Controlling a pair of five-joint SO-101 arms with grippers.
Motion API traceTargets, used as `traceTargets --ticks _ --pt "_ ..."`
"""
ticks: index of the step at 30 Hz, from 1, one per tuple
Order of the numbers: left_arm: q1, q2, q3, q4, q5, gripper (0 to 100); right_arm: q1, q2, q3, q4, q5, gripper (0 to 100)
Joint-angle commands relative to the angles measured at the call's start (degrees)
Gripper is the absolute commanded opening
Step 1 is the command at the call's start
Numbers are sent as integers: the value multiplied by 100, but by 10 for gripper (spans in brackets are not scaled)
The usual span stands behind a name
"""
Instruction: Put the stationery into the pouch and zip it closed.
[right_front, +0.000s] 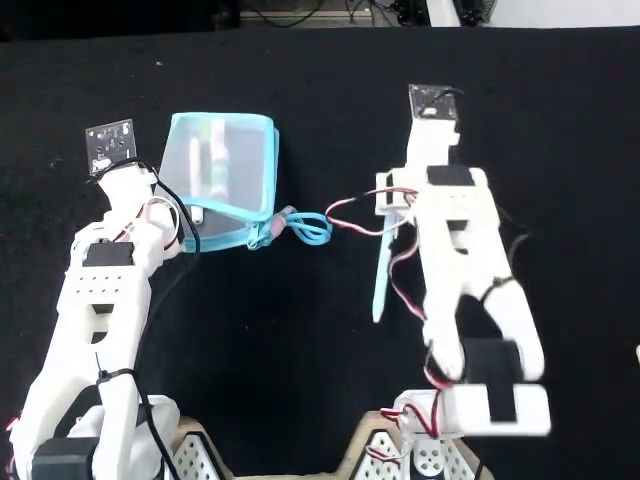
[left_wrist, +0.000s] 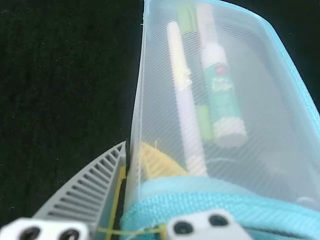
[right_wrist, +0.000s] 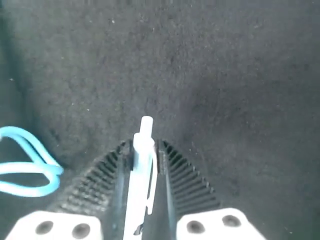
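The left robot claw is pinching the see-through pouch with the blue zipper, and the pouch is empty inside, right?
Not empty. The left wrist view shows a white pen and a green-labelled white tube inside the see-through blue-zippered pouch. The left gripper does pinch it.

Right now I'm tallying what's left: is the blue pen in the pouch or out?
Out. The right gripper is shut on the pen, apart from the pouch.
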Motion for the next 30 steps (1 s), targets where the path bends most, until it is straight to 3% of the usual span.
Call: traceTargets --ticks 1,12,21,30 --pt "-110 70 277 18 70 30 114 -840 -180 536 62 11" --pt "-101 70 268 18 70 30 -9 -2352 479 536 18 11" --pt "-101 70 259 18 70 30 -2251 -3679 1455 158 9 11" --pt "-101 70 268 18 70 30 -3569 -4734 2527 -1125 9 11"
